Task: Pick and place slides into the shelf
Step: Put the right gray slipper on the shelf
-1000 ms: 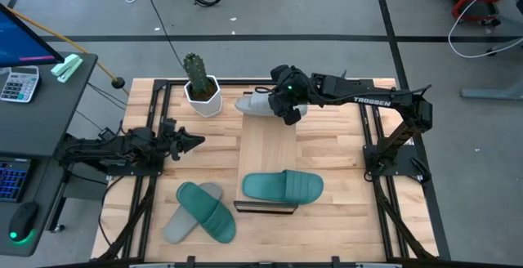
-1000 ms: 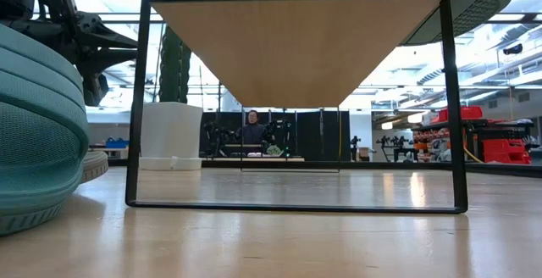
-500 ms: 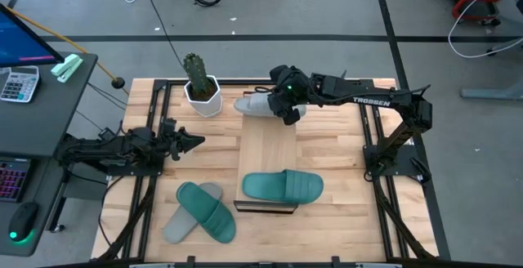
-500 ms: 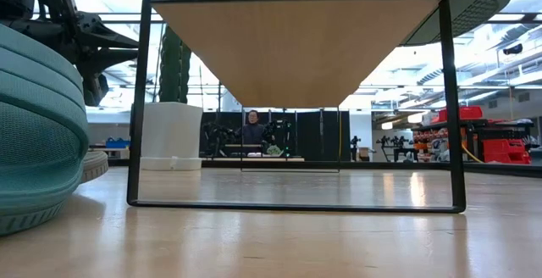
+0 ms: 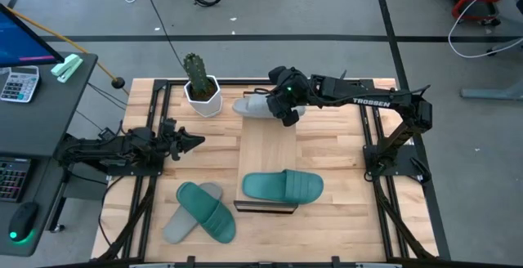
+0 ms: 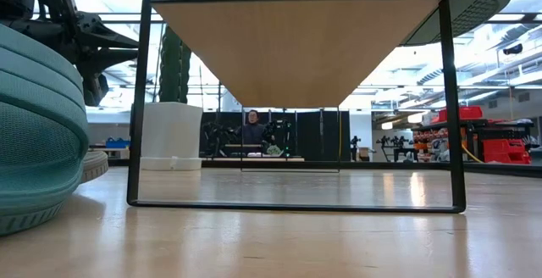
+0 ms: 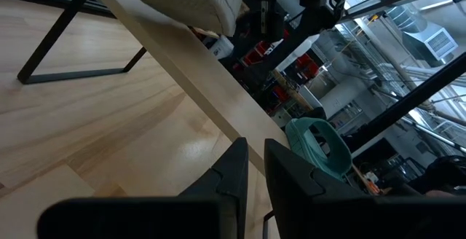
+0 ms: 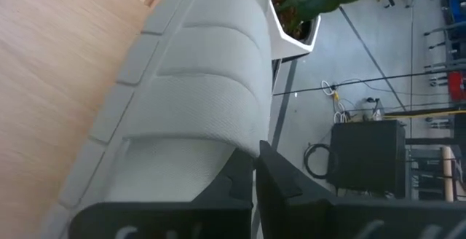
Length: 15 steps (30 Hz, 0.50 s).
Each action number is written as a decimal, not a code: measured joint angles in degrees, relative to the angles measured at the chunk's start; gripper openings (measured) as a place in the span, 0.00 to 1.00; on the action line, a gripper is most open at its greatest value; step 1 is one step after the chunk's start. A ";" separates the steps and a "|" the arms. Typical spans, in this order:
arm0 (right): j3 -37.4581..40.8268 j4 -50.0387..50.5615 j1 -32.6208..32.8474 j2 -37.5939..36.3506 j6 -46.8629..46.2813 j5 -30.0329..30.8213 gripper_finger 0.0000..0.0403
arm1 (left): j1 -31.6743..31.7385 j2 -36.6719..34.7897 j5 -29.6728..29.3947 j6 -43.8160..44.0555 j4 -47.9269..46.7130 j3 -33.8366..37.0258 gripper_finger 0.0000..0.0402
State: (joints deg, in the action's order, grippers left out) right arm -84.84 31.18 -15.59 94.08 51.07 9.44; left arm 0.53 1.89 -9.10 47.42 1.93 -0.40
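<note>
High view: the right gripper (image 5: 286,107) sits at upper centre over a grey slide (image 5: 260,104) lying across the far end of the shelf (image 5: 268,149), next to the cactus pot (image 5: 201,95). Its fingers are shut, apparently on the slide's strap. A teal slide (image 5: 283,187) rests on the shelf's near end. At lower left, another teal slide (image 5: 206,211) lies on the second grey slide (image 5: 181,224) on the table. The left gripper (image 5: 189,142) waits at mid left, fingers nearly closed and empty.

Low view: the shelf's underside (image 6: 292,45) fills the upper middle; a teal slide (image 6: 38,134) bulks at the left edge.

Left wrist view: the grey slide (image 7: 191,0) overhangs the shelf edge at the upper left.

Right wrist view: the grey slide (image 8: 182,100) fills the frame, the fingers closed at its edge.

Risks, as I judge them: released while overhanging, the slide could tip off the shelf end; a swing toward the pot could knock the cactus.
</note>
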 joint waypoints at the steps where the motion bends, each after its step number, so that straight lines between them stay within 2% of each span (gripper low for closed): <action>1: 0.00 0.00 0.00 0.00 0.01 -0.01 0.01 | 0.00 0.00 0.00 0.00 0.00 0.00 0.13; 15: 0.00 -0.81 -0.47 0.00 0.45 -0.15 0.01 | -0.01 0.00 0.00 0.00 0.00 0.00 0.13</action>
State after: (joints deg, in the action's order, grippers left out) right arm -84.84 30.37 -16.06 94.08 51.52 9.28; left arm 0.52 1.89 -9.10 47.42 1.93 -0.40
